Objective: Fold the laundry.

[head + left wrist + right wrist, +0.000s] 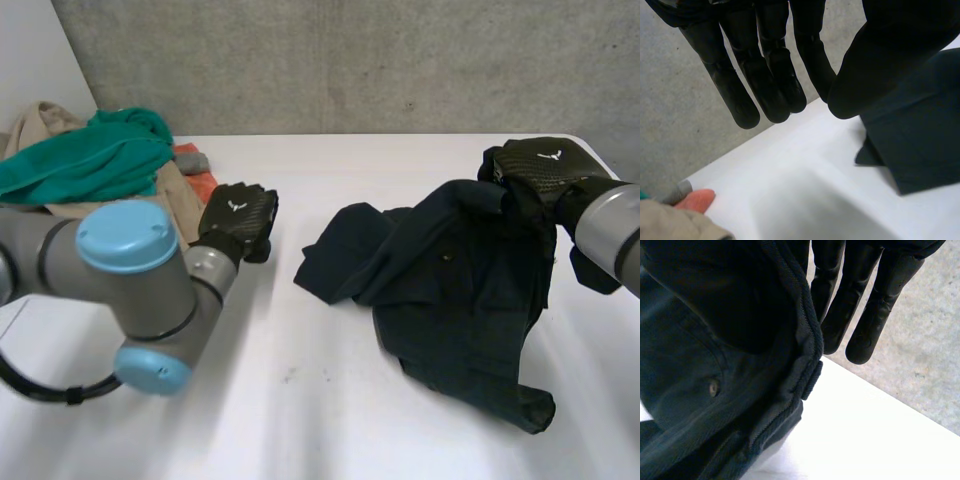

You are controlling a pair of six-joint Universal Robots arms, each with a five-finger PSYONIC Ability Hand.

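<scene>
dark garment (440, 290): I see it crumpled on the counter (330, 400), one edge lifted.
right hand (540, 165): pinching that lifted edge.
left hand (238, 218): fingers nearly closed, holding nothing, well apart from the dark garment.
clothes pile (90, 160): farther from it still.

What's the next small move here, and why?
Probably move the left hand across to the nearest bunched edge of the dark garment. The right hand grips its far edge, lifted, while the rest lies crumpled on the table. The left hand's fingers are nearly closed and empty. A second hold would let it spread flat.
</scene>
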